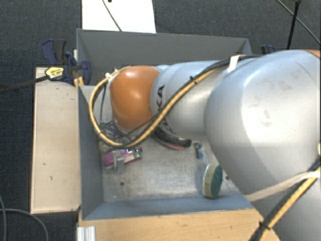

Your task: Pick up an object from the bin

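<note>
Pink tube (122,157) with a pale grey piece on it lies on the bin (155,178) floor near the left wall, just toward the view's bottom edge from the claw (112,132), its long axis running roughly left to right. Whether the claw is spread or pressed together I cannot tell (the orange wrist cover (131,97) hides most of it).

bin (160,179): far half hidden under the arm (241,119);
gripper (111,133): mostly hidden beneath the orange cover (133,97);
dark loop (173,142): upper part under the arm;
small blue thing (199,151): too small to identify
</note>
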You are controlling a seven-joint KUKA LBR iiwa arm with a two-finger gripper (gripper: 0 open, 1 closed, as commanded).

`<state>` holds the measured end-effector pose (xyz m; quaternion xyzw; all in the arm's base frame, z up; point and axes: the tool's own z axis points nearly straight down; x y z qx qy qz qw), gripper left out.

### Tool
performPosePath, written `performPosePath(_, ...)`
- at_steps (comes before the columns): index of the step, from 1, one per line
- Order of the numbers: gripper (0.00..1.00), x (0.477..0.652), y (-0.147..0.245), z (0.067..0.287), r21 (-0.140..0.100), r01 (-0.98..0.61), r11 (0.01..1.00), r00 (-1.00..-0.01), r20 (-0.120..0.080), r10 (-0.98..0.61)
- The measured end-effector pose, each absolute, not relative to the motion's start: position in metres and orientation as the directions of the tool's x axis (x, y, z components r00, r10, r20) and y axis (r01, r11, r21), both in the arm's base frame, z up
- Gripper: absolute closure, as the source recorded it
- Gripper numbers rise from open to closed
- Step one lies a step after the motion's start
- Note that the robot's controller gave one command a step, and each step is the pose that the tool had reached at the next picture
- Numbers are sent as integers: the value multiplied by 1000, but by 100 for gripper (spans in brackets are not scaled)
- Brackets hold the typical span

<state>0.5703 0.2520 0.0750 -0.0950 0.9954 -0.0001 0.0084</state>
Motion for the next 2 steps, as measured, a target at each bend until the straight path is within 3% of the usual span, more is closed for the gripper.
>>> performPosePath(1,100,566,251,73,-5,-188,982,-982,3,-187)
performPosePath(2,100,555,253,276,2,-194,981,-981,-9,-194)
